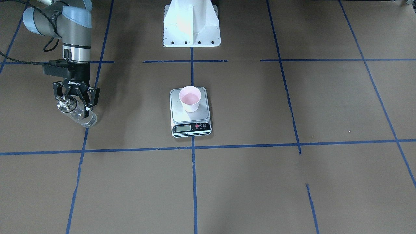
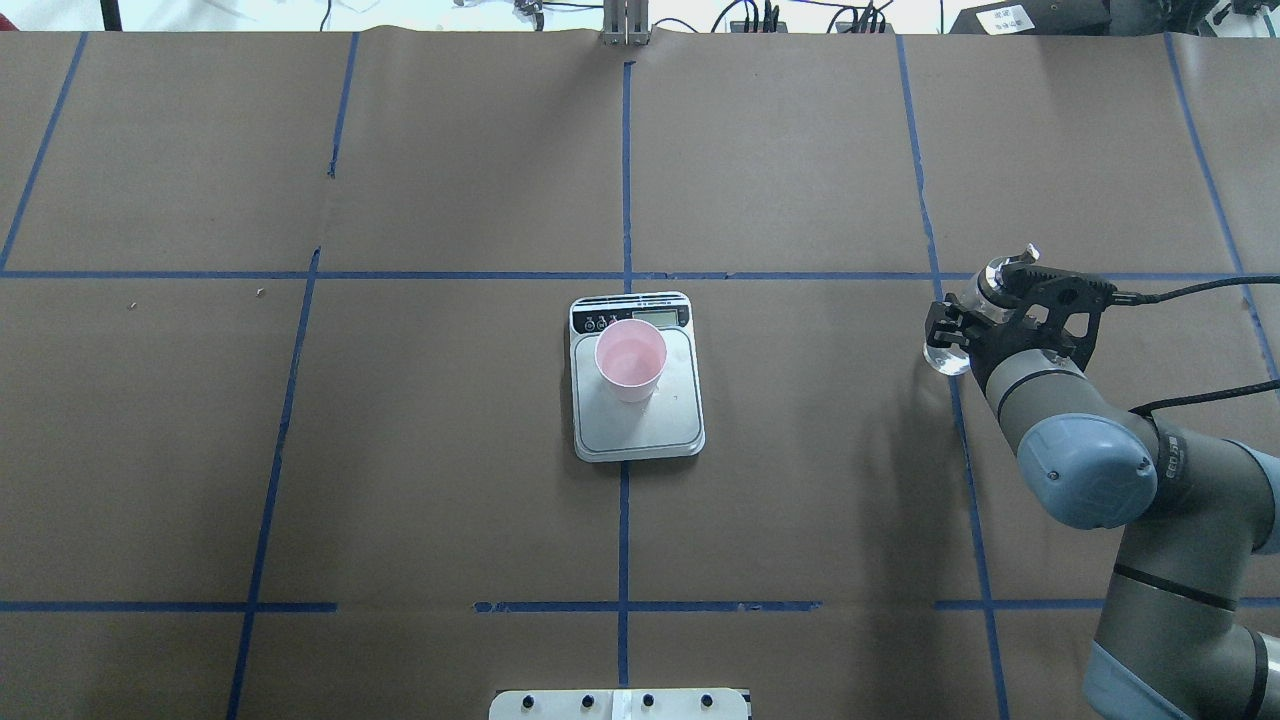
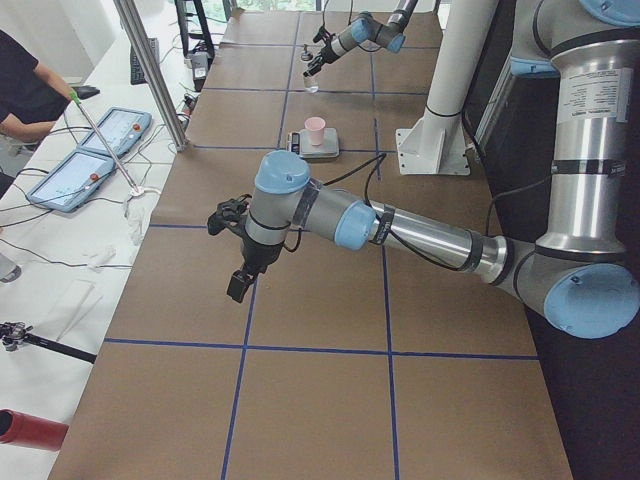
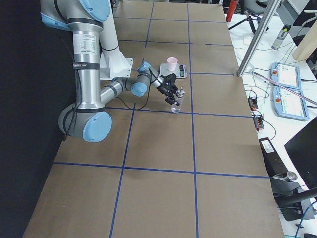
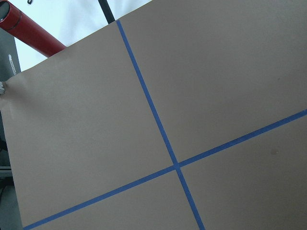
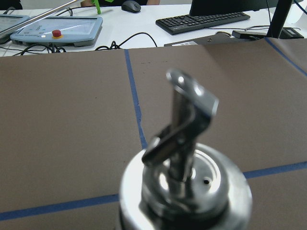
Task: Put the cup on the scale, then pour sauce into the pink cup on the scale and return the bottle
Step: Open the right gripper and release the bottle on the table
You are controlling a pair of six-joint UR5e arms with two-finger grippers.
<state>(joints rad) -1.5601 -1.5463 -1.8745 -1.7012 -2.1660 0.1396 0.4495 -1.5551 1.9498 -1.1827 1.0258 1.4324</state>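
Observation:
The pale pink cup (image 1: pixel 190 98) stands upright on the silver-grey scale (image 1: pixel 178 112) at the table's middle; both also show in the overhead view, the cup (image 2: pixel 631 358) on the scale (image 2: pixel 680 425). The clear glass bottle (image 1: pixel 81 116) with clear sauce is held tilted in the air near the table's end on my right side. My right gripper (image 1: pixel 75 105) comes down from above and is shut on its upper part. The silver cap and spout (image 6: pixel 184 143) fill the right wrist view. My left gripper (image 3: pixel 238 268) hangs over bare table far from the scale; it is open.
Brown paper with blue tape lines (image 2: pixel 625 180) covers the table. The white robot base (image 1: pixel 191 24) stands behind the scale. A red tube (image 5: pixel 33 33) lies past the table's far edge, near its left end. Operator desks with keyboards lie beyond the far edge.

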